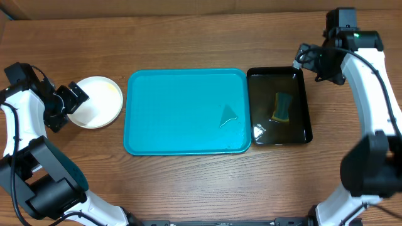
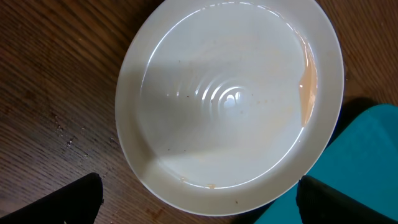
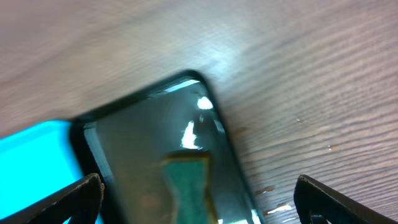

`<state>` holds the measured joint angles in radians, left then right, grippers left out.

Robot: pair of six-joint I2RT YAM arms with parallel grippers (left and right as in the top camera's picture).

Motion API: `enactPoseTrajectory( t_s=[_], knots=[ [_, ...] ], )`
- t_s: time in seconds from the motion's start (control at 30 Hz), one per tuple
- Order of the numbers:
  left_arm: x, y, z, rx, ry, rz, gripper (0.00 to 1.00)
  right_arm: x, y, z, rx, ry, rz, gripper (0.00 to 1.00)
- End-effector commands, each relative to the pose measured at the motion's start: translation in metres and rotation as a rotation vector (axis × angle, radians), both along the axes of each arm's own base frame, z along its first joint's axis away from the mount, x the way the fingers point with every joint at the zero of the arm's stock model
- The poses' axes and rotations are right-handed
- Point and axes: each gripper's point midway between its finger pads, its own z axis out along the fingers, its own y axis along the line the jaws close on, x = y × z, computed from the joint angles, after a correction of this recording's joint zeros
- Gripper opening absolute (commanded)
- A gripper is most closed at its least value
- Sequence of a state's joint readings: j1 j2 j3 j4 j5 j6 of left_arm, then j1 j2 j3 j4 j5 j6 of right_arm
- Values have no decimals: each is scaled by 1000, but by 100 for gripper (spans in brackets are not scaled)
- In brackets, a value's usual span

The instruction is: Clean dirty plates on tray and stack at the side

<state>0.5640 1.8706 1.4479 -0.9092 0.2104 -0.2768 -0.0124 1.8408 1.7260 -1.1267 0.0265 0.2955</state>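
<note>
No words, labels, brands, numbers or signs could be read anywhere. The plate (image 1: 97, 100), the blue tray (image 1: 182, 110) just beside it and the black tray (image 1: 262, 103) beyond that tray all showed plain, unmarked surfaces.

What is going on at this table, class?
Two robot arms are on a plate-cleaning job. The left hand hangs open over a white plate on the table, left of the turquoise tray. The plate shows an orange smear. The right hand is open over a corner of the black tray, which holds a sponge.
</note>
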Motion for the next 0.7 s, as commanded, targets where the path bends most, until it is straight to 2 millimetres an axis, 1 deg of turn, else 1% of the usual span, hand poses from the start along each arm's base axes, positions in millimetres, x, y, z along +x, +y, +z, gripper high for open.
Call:
enactPoseTrajectory(
  t_s=[0.0,0.13,0.2,0.3,0.37,0.47,0.53,0.6,0.67],
  knots=[
    [1,-5,-7,-18,5,-34,100,-17,26,79,3,-199,53,100],
    [1,-5,-7,-18,5,-34,100,-45,60,136,22,-346,142,100],
    [1,-5,-7,-18,5,-34,100,-63,76,163,37,-419,190,100],
    [1,-5,-7,-18,5,-34,100,-93,99,199,68,-520,267,100],
    [1,-5,-7,-18,5,-33,100,-113,110,219,87,-583,312,100],
    [1,-5,-7,-18,5,-34,100,-133,118,269,118,-778,340,100],
    [1,-5,-7,-18,5,-34,100,-147,119,300,139,-920,362,100],
    [1,-5,-7,-18,5,-33,100,-160,114,322,165,-1038,352,100],
    [1,-5,-7,-18,5,-34,100,-173,106,338,184,-1152,332,100]
  ],
)
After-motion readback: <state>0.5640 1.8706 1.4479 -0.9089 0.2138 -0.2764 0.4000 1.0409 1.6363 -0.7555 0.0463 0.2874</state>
